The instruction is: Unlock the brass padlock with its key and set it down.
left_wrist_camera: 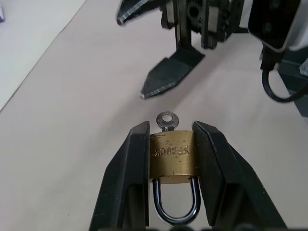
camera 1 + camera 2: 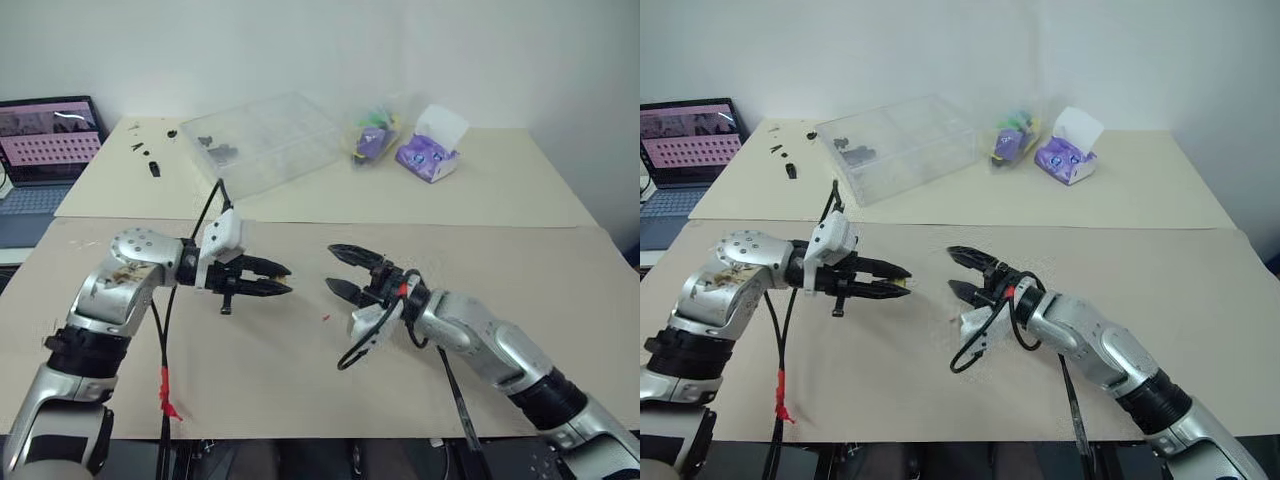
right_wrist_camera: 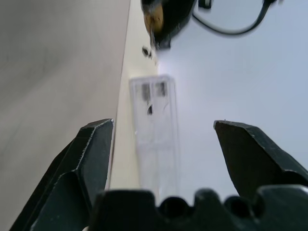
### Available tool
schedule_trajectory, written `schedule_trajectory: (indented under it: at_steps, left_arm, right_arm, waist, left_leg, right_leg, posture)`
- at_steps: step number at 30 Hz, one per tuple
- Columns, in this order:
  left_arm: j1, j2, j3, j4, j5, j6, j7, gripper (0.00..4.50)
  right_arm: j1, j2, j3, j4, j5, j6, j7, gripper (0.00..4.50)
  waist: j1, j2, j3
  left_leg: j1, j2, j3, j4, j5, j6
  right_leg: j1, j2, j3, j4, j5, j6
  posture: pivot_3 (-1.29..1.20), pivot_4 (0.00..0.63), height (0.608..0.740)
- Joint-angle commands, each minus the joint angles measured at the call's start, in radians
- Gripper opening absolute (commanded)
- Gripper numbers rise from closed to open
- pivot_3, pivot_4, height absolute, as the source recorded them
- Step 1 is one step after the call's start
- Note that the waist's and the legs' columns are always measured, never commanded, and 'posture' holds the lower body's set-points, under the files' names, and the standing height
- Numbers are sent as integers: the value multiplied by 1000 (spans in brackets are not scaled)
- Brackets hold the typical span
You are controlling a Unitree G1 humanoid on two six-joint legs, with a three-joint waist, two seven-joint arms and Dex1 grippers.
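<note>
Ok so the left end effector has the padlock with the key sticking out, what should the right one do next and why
Probably ease the right end effector toward the key and close on its head. The left end effector clamps the brass padlock, shackle shut, key pointing at the open right fingers, which are apart from it.

Plain white wall (image 2: 300,50) behind two beige tables (image 2: 500,190), a laptop (image 2: 45,140) at the left edge.

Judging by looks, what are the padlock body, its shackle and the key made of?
Brass padlock: the body looks like brushed brass, dull golden with scuffs and stamped lettering. Shackle: polished steel, probably, glossy dark grey. Key: silvery metal, likely plated, with a duller sheen.
</note>
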Motion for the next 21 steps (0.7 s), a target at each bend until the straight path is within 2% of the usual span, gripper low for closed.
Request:
schedule_trajectory:
  at_steps: [1,6,13,21]
  left_arm:
    - [-62,-4,14,-9,-18,16,-13,850]
    - [-86,12,-8,-7,-3,-2,-66,850]
    - [-80,84,-68,-4,31,-27,-201,850]
    - [-119,35,-72,74,78,-101,-192,850]
  right_arm:
    - [5,1,-30,-5,-12,-103,-29,3964]
    - [-6,13,-40,12,-19,-158,-7,3964]
    - [-22,33,-53,24,-41,-184,6,3964]
    - [-23,45,-52,16,-50,-208,35,3964]
  waist:
    - [1,-1,0]
    - [0,-1,0]
    - [-7,-1,0]
    - [-2,-1,0]
  left_leg:
    - [0,0,0,0,0,0]
    - [0,0,0,1,0,0]
    - [1,0,0,1,0,0]
    - [1,0,0,2,0,0]
  right_leg:
    - [0,0,0,0,0,-1]
    - [1,0,0,0,0,-3]
    - [1,0,1,1,-1,-7]
    - [2,0,1,1,-1,-7]
  posture:
    - [0,150,740]
    - [0,150,740]
    - [0,150,740]
    - [0,150,740]
